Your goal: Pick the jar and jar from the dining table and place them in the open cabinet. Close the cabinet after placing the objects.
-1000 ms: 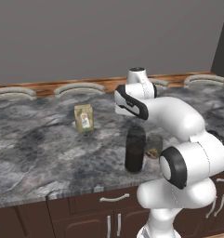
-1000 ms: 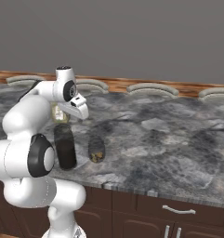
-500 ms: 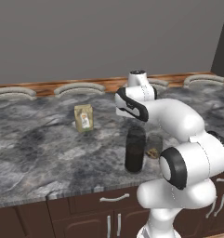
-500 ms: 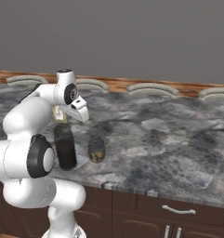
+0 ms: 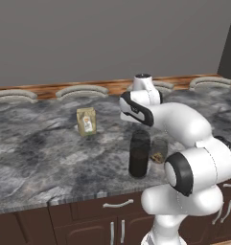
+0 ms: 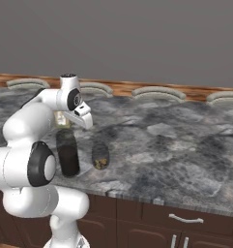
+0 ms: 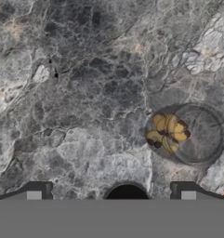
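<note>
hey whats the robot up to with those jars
The white arm's gripper hangs open above the grey marbled stone table, holding nothing. Just under it stands the tall dark brown-black jar, and beside that the short glass jar with yellowish bits. Both jars sit upright near the table's front edge. A small tan carton stands farther back.

Small tan carton (image 5: 86, 121) upright, alone
</note>
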